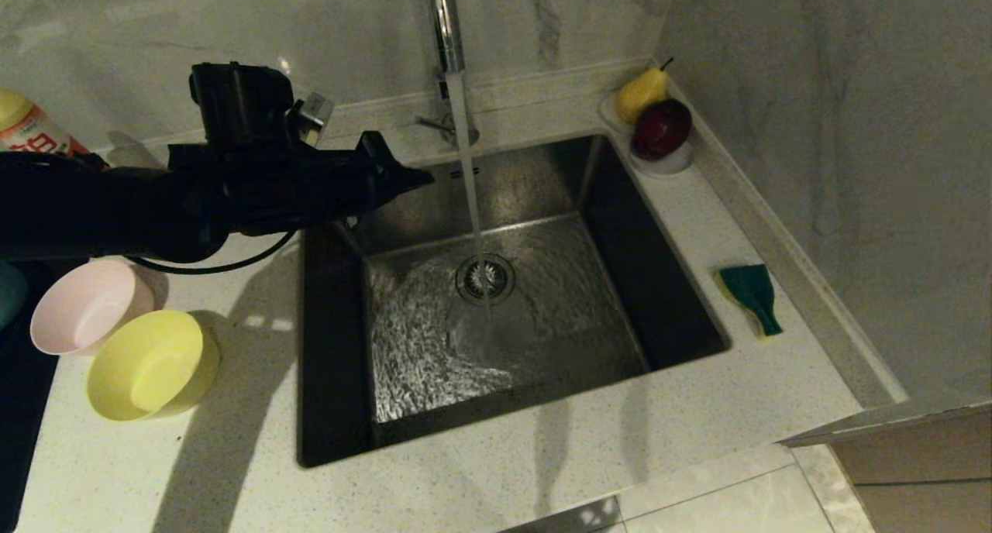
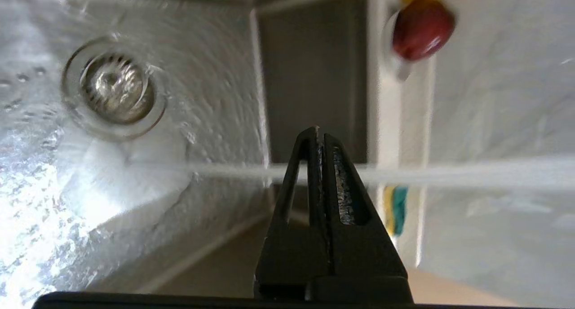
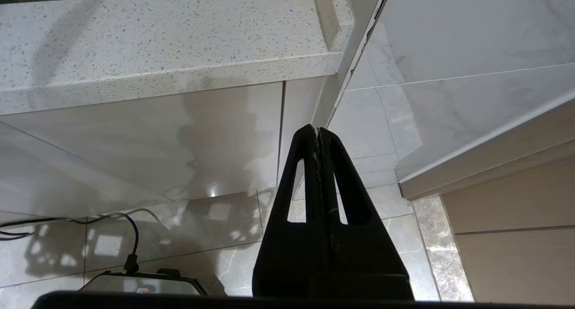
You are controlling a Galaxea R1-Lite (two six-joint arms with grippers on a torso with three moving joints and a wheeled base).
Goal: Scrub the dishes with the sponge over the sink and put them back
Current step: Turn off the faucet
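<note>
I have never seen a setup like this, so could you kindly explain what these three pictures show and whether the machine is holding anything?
It is a two-armed robot at a kitchen sink with the tap running. The wide picture looks down from its head. The other two come from cameras behind each gripper. The left gripper is shut, empty, over the basin's left edge. The right gripper, also shut and empty, is held in front of the counter. On the counter: a pink bowl, a yellow bowl, a sponge, and fruit on a white dish.
</note>
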